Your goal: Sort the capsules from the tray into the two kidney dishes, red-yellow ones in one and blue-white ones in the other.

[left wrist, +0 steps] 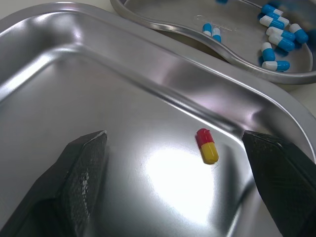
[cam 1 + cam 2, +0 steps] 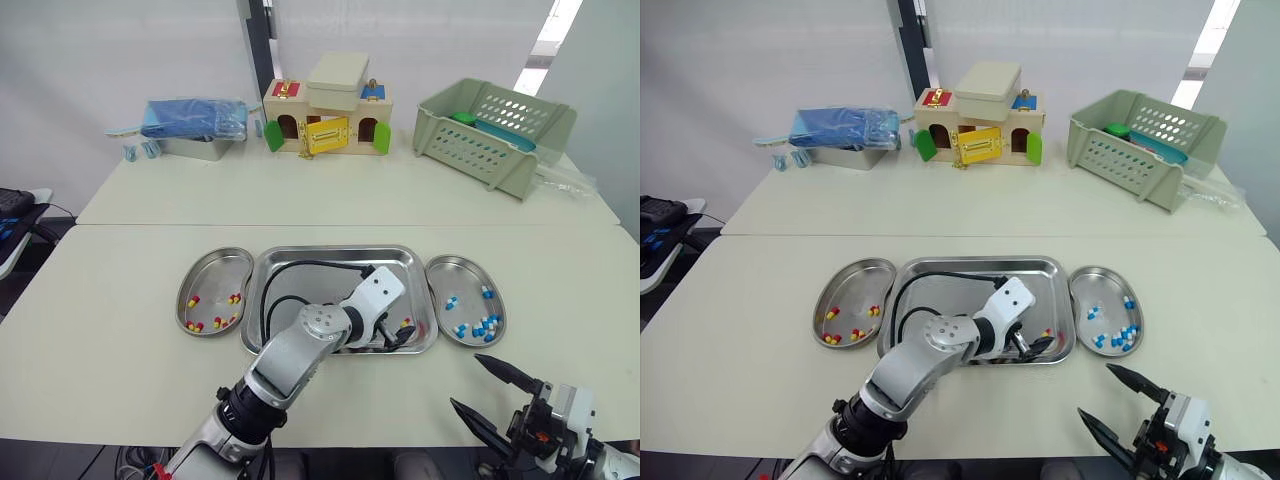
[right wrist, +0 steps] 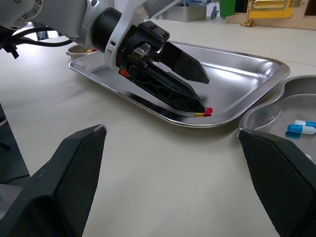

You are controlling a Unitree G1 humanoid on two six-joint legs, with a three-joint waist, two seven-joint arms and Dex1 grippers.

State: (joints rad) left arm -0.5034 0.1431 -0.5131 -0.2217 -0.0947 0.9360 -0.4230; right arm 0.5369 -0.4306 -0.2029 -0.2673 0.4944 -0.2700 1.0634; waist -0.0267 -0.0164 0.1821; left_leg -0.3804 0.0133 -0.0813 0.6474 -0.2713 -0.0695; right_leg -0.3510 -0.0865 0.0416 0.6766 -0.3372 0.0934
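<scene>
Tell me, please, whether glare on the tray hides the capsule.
Left wrist view: a white glare patch lies on the tray floor beside the capsule, not over it. Right wrist view: the left gripper mirrors darkly in the tray, yet the capsule shows red at its tips.

Work surface: 2 pale tables set edge to edge, with a straight seam between them.

Near table [image 2: 110,300]: a rectangular steel tray [image 2: 335,251] lies at the centre. It is flanked by 2 steel kidney dishes, the left kidney dish [image 2: 207,268] and the right kidney dish [image 2: 462,272], each just beside a short side of the tray.

Far table [image 2: 400,195], from the robot's left to right: a small metal container [image 2: 195,149] heaped with blue packaging, a wooden toy house [image 2: 325,128] with coloured doors, a pale green slotted basket [image 2: 490,150], and clear plastic wrapping [image 2: 565,181] beside the basket.
</scene>
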